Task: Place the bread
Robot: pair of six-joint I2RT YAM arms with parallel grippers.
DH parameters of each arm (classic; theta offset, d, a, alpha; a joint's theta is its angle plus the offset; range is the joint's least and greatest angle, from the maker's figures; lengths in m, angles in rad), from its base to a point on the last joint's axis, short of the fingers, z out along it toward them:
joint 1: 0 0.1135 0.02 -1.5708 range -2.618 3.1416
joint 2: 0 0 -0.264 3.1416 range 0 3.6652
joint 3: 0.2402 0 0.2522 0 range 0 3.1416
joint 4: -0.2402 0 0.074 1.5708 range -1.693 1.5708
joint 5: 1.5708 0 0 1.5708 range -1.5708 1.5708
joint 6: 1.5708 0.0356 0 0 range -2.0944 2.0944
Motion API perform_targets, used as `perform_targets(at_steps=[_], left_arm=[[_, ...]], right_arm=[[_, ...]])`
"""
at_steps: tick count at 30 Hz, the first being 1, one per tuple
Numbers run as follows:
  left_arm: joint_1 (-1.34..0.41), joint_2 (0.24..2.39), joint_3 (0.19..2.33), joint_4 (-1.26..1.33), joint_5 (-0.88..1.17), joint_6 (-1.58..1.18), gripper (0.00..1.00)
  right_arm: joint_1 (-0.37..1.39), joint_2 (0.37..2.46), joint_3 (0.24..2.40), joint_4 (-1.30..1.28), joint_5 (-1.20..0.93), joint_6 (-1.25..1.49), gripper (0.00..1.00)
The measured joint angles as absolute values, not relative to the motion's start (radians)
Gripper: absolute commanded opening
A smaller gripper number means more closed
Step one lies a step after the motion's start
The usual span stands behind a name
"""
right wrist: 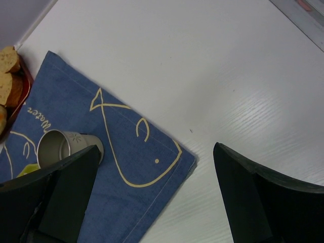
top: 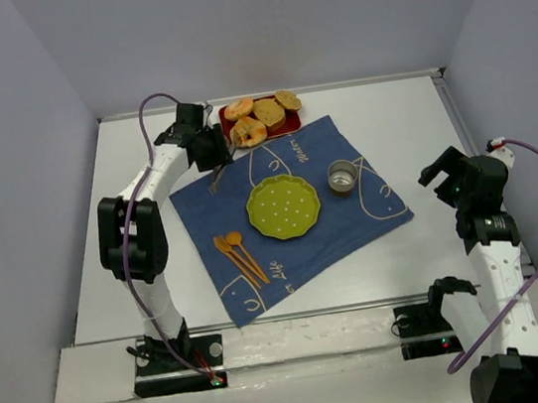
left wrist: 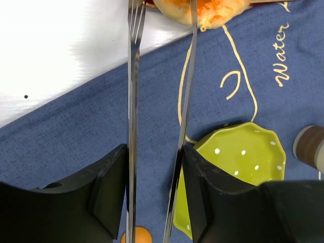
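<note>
Left arm [top: 147,189] reaches far forward, its end effector [left wrist: 154,157] squeezing tongs [left wrist: 132,101] at bread [left wrist: 212,10]

Left gripper [left wrist: 154,152]: matt black plastic. Tongs [left wrist: 132,101] in it: polished metal. Cloth [left wrist: 76,136] beneath: matt blue weave. Plate [left wrist: 243,157] to its right: glossy green. Bread [left wrist: 212,10] ahead: rough crust.

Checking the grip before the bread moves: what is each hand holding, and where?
The left hand holds metal tongs, squeezing both their arms well back from the tips, which reach the bread. The right hand holds nothing.
</note>
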State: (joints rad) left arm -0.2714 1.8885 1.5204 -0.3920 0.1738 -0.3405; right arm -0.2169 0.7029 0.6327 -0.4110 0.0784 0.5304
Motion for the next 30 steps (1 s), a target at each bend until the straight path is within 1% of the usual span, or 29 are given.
perform_targets(at_steps=[10, 15, 24, 25, 28, 30], left_arm=[[-0.274, 1.888, 1.523, -0.396, 0.163, -0.337, 0.56], [-0.275, 1.906, 1.582, -0.412, 0.165, -0.332, 0.59], [-0.275, 1.984, 1.645, -0.418, 0.181, -0.324, 0.59], [-0.275, 1.992, 1.645, -0.42, 0.181, -0.323, 0.58], [-0.275, 2.01, 1.648, -0.427, 0.184, -0.322, 0.49], [-0.275, 2.015, 1.65, -0.43, 0.187, -0.321, 0.41]], right_arm=[[-0.217, 0.695, 0.633, -0.411, 0.078, 0.528, 1.0], [-0.217, 0.692, 0.633, -0.411, 0.078, 0.528, 1.0], [-0.217, 0.688, 0.631, -0.411, 0.078, 0.528, 1.0], [-0.217, 0.688, 0.631, -0.411, 0.078, 0.528, 1.0], [-0.217, 0.688, 0.631, -0.411, 0.078, 0.528, 1.0], [-0.217, 0.688, 0.631, -0.411, 0.078, 0.528, 1.0]])
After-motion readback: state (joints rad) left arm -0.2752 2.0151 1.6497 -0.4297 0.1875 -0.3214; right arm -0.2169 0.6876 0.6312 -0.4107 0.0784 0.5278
